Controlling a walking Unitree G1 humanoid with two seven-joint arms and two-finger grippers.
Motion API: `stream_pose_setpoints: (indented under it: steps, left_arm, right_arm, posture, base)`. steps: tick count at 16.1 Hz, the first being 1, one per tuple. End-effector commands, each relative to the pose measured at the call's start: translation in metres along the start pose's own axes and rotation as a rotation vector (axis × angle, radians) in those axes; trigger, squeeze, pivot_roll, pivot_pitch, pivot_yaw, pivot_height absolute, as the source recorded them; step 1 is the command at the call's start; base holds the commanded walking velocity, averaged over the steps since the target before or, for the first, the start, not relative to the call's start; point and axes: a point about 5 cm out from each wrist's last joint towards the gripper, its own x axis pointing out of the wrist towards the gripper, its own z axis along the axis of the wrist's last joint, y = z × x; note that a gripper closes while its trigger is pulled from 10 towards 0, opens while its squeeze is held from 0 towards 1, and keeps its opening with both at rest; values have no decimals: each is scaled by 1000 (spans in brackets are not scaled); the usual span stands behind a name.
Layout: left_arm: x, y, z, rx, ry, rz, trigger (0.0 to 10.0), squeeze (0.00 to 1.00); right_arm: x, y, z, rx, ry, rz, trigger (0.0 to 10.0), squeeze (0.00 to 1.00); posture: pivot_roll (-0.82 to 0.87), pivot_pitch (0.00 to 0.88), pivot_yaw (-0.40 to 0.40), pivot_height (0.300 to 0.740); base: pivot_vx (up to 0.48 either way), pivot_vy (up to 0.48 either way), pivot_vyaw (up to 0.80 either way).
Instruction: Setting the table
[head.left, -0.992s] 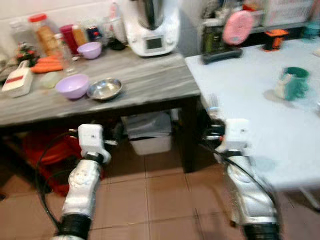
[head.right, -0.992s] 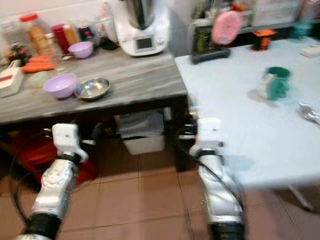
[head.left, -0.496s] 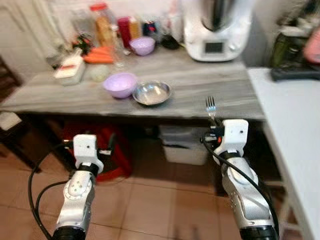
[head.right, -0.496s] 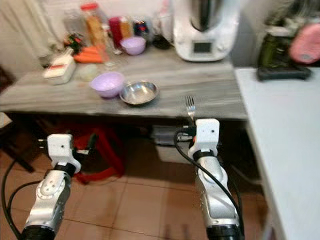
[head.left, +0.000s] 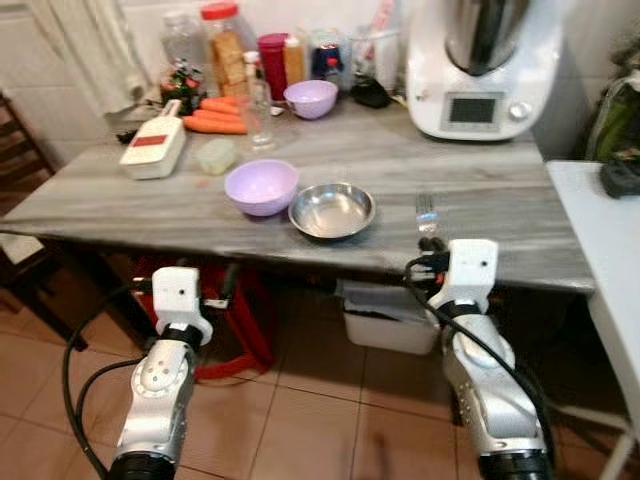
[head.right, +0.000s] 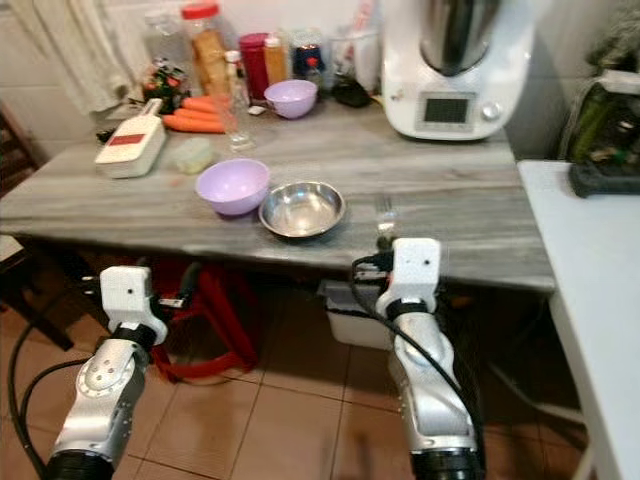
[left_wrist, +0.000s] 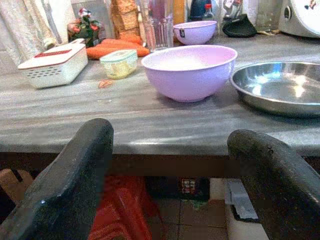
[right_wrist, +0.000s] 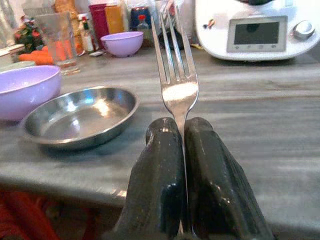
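Two black fingers of the right gripper (right_wrist: 182, 131) are pressed together on the neck of a fork (right_wrist: 172, 65), whose tines stand upright above the fingertips. Beyond those fingertips runs the grey counter (head.left: 520, 225); a steel dish (right_wrist: 80, 116) rests on it off to the left of the tines, and a white kitchen machine (right_wrist: 257, 29) stands far behind them to the right. The left gripper (left_wrist: 170, 165) is held low in front of the counter edge with its fingers (left_wrist: 65, 190) spread wide apart and nothing between them. Framed in that gap, past the fingertips, sits a lilac bowl (left_wrist: 189, 70) just beside the steel dish. Further back are a smaller lilac bowl (left_wrist: 195, 31), carrots (left_wrist: 117, 50) and a white box grater (left_wrist: 52, 64).
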Motion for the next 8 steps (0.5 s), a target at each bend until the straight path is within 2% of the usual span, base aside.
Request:
stream_pose_setpoints:
  steps: [1,8]
  left_arm:
    - [0,-4,1,-1,-1,-16,10000,0]
    - [-11,-7,-3,11,15,-69,10000,0]
  right_arm:
    - [1,-9,0,-6,2,-40,10000,0]
    - [5,-21,-3,16,33,-116,10000,0]
  posture:
    - [-80,0,116,740]
    - [-74,0,104,740]
  base:
    - [251,0,0]
    - [267,0,0]
